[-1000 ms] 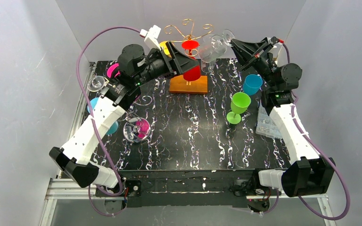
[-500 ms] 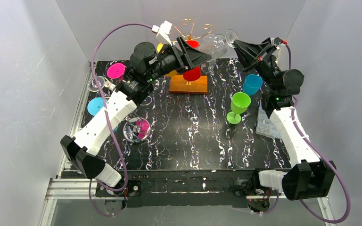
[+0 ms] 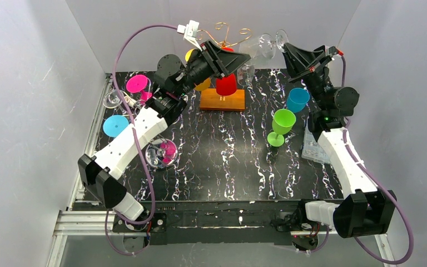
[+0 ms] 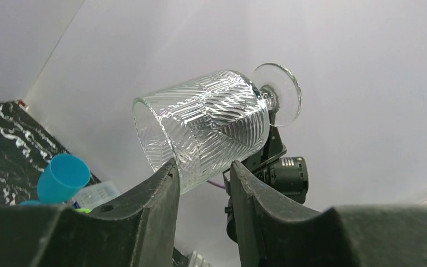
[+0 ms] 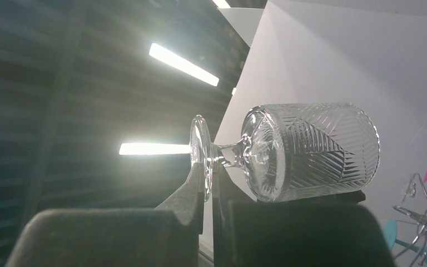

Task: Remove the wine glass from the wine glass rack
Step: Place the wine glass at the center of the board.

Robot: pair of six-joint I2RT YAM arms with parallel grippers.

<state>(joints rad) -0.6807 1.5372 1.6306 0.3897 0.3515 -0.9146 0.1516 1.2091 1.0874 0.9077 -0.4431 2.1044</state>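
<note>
Start at the left edge of the table (image 3: 222, 167), where you will find a pink glass (image 3: 137, 84) and a blue glass (image 3: 115, 125) hanging bowl-down from a silver wire rack. Move to the back centre: the wine glass rack (image 3: 222, 99) stands on its wooden base, with a red glass (image 3: 226, 84) hanging bowl-down from it.

Just right of the rack's wire top, locate the left gripper (image 3: 244, 57). In the left wrist view its fingers (image 4: 158, 194) stand apart, and the ribbed bowl shows across the gap at the tips. You cannot confirm contact there.

The wine glass (image 4: 205, 130) is in the air, lying on its side beside the rack's upper right, bowl toward the rack and foot pointing right.

The right gripper (image 5: 207, 169) is closed, pinching the foot of the wine glass.

Below it, a teal cup (image 3: 298, 99) and a green glass (image 3: 282, 121) stand upright on the table.
</note>
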